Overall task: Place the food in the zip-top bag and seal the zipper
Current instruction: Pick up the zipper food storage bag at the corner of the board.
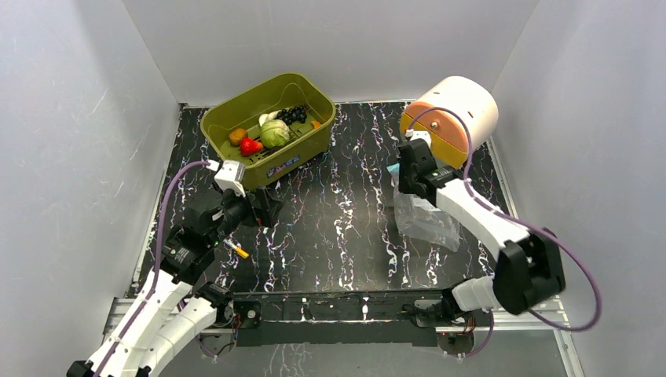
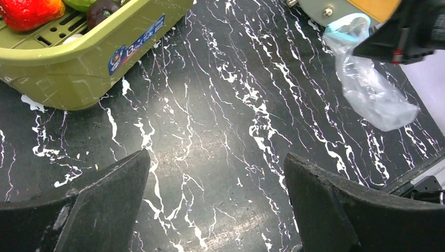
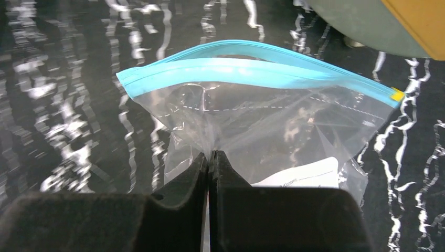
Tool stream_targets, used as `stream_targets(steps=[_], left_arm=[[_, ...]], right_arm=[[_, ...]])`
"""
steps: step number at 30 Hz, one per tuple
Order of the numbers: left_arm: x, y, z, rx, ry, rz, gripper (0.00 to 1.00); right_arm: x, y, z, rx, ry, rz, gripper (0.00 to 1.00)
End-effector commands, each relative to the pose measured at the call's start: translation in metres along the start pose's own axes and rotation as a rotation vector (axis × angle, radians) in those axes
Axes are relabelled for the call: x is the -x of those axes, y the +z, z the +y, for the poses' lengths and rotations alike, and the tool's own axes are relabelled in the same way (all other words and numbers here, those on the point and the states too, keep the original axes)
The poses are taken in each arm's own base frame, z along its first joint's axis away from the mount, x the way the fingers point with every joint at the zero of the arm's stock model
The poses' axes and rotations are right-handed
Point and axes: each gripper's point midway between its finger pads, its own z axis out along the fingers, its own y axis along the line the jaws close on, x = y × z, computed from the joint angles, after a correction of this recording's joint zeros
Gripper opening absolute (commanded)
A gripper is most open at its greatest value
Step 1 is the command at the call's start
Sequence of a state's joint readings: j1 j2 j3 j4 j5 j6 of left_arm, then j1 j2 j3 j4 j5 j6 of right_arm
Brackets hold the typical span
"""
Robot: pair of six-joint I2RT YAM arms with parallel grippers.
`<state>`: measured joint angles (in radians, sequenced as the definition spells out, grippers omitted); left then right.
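Right pincer [image 3: 210, 155]: I read its two black fingers as pressed together, clamped on the clear wall of the bag [image 3: 262, 131] a little below the mouth. The teal zipper [image 3: 252, 67] runs crosswise just ahead of the fingertips. Its two strips bow slightly apart at the middle, and its small yellow end [image 3: 397, 94] is at the right. A white printed label shows through the plastic beside the right finger. From above, the bag trails from this pincer back toward the arm bases (I cannot tell whether its lower end rests on the table [image 1: 345, 228]). A white-and-orange drum [image 1: 454, 116] stands close beyond the pincer.

Left pincer [image 2: 216, 155]: fingers wide apart, holding nothing, with bare marbled table between them. The olive bin [image 1: 267, 126] sits just ahead and to its left. All the food is in the bin: the cabbage [image 1: 275, 133], grapes [image 1: 293, 115], red fruit [image 1: 250, 146], orange fruit [image 1: 237, 136] and white piece [image 1: 265, 118]. A yellow-tipped stick [image 1: 236, 250] lies on the table behind this pincer, beside the arm. The bag is well to its right.
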<state>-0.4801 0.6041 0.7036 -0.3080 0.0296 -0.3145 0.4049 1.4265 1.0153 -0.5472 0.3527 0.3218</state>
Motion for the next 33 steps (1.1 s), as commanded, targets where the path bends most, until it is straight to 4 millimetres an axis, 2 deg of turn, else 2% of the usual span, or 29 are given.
stream_targets(steps=[1, 6, 9, 12, 17, 21, 24, 27, 33], left_arm=[[-0.003, 0.005, 0.003, 0.026, -0.01, 0.026, 0.97], [-0.005, 0.011, 0.0, 0.047, -0.098, 0.089, 0.9], [-0.008, 0.013, -0.015, -0.008, -0.163, 0.138, 0.87], [-0.001, 0.014, -0.026, -0.023, -0.266, 0.164, 0.86], [0.019, 0.011, -0.058, -0.14, -0.376, 0.181, 0.86], [0.031, 0.008, -0.061, -0.125, -0.358, 0.212, 0.85], [0.032, 0.009, -0.063, -0.112, -0.38, 0.254, 0.84], [0.027, 0.012, -0.078, -0.185, -0.417, 0.307, 0.84], [0.028, 0.018, -0.093, -0.249, -0.512, 0.338, 0.84]], right_arm=[[0.025, -0.049, 0.04, 0.311, 0.007, -0.135, 0.0], [0.037, -0.099, 0.064, 0.524, -0.022, -0.222, 0.0], [0.036, -0.13, 0.089, 0.71, -0.055, -0.251, 0.0], [0.032, -0.154, 0.106, 0.816, -0.114, -0.32, 0.0], [0.02, -0.184, 0.126, 0.919, -0.245, -0.475, 0.0], [0.025, -0.213, 0.133, 0.986, -0.285, -0.647, 0.0], [0.028, -0.226, 0.132, 1.005, -0.338, -0.766, 0.0], [0.021, -0.23, 0.131, 1.008, -0.45, -0.842, 0.0], [0.008, -0.245, 0.134, 1.054, -0.637, -0.943, 0.0]])
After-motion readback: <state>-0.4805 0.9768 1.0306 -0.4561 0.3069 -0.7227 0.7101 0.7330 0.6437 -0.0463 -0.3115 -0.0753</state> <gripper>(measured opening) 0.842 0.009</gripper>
